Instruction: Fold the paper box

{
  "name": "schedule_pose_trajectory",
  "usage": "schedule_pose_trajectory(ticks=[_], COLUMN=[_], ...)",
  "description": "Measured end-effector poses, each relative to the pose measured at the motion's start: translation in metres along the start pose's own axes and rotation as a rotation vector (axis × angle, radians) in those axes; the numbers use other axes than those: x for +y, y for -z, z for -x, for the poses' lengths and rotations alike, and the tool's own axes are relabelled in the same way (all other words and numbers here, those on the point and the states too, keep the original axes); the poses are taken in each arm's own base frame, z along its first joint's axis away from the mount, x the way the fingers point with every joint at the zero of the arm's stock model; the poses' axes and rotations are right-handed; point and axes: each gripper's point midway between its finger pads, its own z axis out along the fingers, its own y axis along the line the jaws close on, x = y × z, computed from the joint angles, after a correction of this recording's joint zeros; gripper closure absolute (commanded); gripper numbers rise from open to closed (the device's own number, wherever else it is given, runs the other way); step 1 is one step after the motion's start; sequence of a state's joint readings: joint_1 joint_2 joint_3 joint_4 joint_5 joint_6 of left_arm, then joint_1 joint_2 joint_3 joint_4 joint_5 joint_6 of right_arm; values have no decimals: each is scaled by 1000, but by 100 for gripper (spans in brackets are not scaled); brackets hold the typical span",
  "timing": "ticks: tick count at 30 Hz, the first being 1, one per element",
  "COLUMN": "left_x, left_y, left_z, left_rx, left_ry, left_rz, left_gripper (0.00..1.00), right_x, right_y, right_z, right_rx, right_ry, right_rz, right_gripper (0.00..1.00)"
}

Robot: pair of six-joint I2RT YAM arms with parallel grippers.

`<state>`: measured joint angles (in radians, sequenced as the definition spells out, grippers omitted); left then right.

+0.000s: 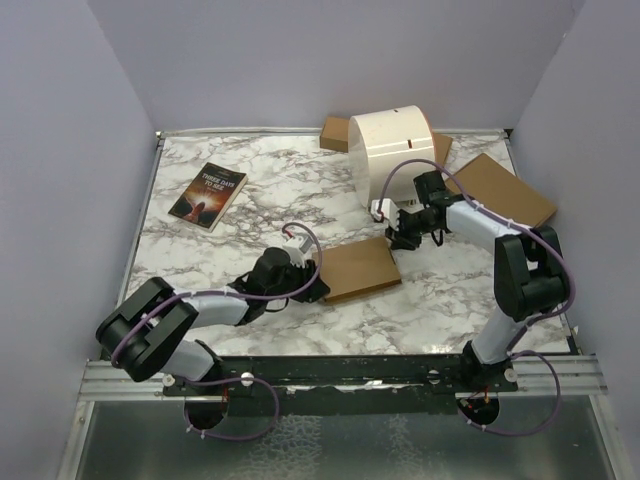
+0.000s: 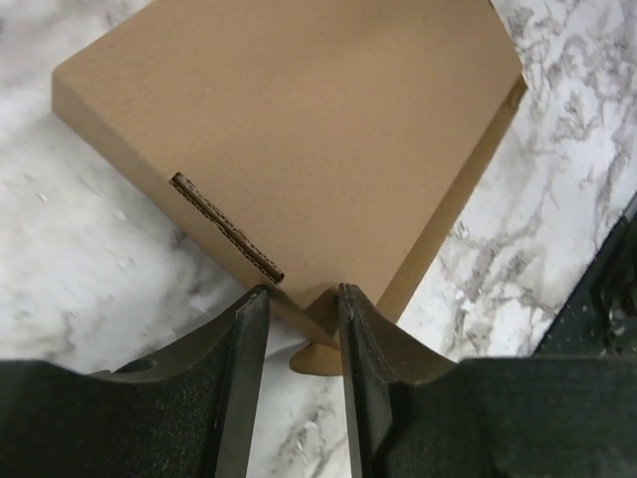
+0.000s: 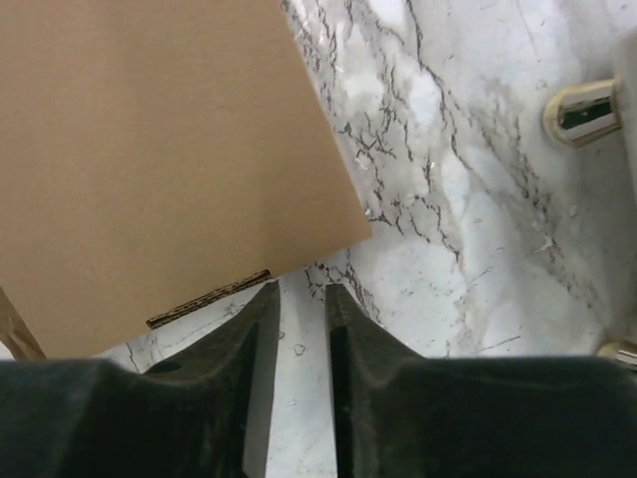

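The paper box [image 1: 360,268] lies closed and flat near the table's middle, a thin brown cardboard rectangle. My left gripper [image 1: 316,284] is at its left edge. In the left wrist view the box [image 2: 299,119] fills the upper frame, and its near corner with a small rounded tab [image 2: 317,357] sits between the fingertips of the left gripper [image 2: 299,294], whose jaws stand apart. My right gripper [image 1: 400,238] hovers by the box's far right corner. In the right wrist view the box [image 3: 149,149] lies ahead and left of the right gripper [image 3: 299,289], slightly open over bare marble.
A book [image 1: 208,195] lies at the far left. A white cylinder [image 1: 392,150] stands at the back, with a cardboard piece [image 1: 335,133] behind it and a larger brown box [image 1: 500,190] at the right. Purple walls enclose the marble table [image 1: 250,220].
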<state>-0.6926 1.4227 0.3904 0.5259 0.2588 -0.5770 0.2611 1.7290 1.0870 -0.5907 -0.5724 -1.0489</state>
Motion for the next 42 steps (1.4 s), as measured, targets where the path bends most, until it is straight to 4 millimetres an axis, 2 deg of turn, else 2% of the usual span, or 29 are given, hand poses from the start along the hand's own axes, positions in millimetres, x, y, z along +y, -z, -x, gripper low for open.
schedule_pose_trajectory(ticks=[5, 7, 10, 12, 13, 16, 20, 22, 25, 29, 34, 37, 39, 42], left_x=[-7, -8, -15, -21, -22, -19, -6, -2, 1, 1, 11, 19, 20, 12], left_y=[16, 24, 39, 49, 54, 64, 69, 72, 76, 79, 75, 70, 68, 64], left_z=[-15, -9, 12, 26, 29, 26, 1, -10, -20, -19, -25, -26, -18, 9], left_rx=[1, -28, -114, -181, -204, -242, -221, -214, -216, -234, -210, -179, -186, -222], left_ry=[24, 25, 15, 10, 12, 48, 173, 242, 321, 378, 387, 324, 260, 141], left_rz=[-3, 6, 6, 0, -3, -1, 19, 24, 36, 60, 127, 184, 201, 202], left_gripper=[59, 55, 52, 52, 52, 52, 54, 54, 54, 55, 51, 33, 24, 23], right_x=[-4, -5, -4, 4, 11, 46, 101, 113, 117, 119, 107, 103, 102, 100], right_y=[5, 14, 36, 51, 56, 60, 35, 27, 18, 12, 11, 10, 8, 7], right_z=[5, 10, 26, 42, 48, 55, 27, 15, 6, 1, 6, 6, 4, 2], right_rx=[19, 13, -25, -83, -114, -205, -252, -247, -252, -258, -267, -262, -251, -242], right_ry=[21, 41, 105, 181, 228, 395, 508, 522, 576, 620, 673, 693, 696, 703], right_rz=[-30, -50, -89, -93, -87, -34, 95, 124, 102, 64, 11, 0, 4, 5], right_gripper=[53, 42, 21, 3, 0, 0, 0, 0, 0, 2, 13, 18, 20, 21])
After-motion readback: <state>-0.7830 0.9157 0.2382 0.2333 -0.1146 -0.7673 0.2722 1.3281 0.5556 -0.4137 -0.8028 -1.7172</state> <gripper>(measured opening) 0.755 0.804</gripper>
